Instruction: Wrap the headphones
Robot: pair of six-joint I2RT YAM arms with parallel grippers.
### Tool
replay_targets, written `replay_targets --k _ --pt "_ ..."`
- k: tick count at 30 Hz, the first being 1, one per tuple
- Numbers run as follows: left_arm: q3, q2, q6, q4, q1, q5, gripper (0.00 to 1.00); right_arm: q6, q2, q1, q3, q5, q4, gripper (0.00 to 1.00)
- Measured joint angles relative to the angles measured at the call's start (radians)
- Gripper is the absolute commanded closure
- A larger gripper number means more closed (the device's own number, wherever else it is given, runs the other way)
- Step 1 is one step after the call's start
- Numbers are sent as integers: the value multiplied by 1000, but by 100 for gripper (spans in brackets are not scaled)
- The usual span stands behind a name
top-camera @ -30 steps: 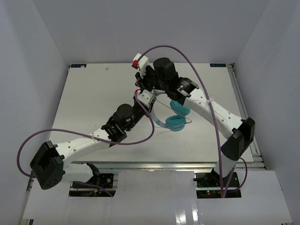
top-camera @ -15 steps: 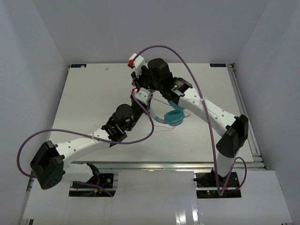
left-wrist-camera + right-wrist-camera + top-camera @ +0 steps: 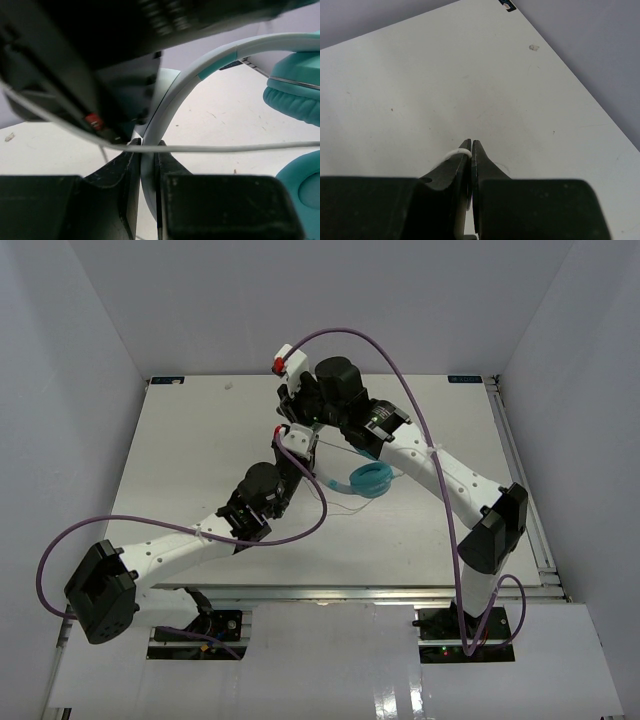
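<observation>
Progress looks early to middling. You have the small headphones with round teal ear cups (image 3: 372, 480) over the middle of the table, just right of the left gripper (image 3: 148, 152). Its fingers are pinched on the thin white headband (image 3: 200, 75). I cannot tell whether the cups rest on the surface. The right gripper (image 3: 471, 146), on the far side, has its fingers closed on the thin pale cord (image 3: 240, 147). That cord runs taut across the headband just above the left fingertips.

I judge this to be one pass being laid. No finished turns show, so most of the winding, and tucking the loose end, are left for you. How much slack cord is left cannot be told.

Underneath is a flat white tabletop (image 3: 190, 440), faintly speckled. Plain pale-grey walls (image 3: 300, 300) box it in on the left, far and right sides.
</observation>
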Motion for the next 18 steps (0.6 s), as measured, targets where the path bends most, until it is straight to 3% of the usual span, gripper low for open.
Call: replay_targets --k 11,18 --pt "48 27 105 -56 7 262 100 -130 43 8 12 -50 -37 92" --pt "62 22 156 -134 11 331 100 -194 42 7 11 -57 -61 92"
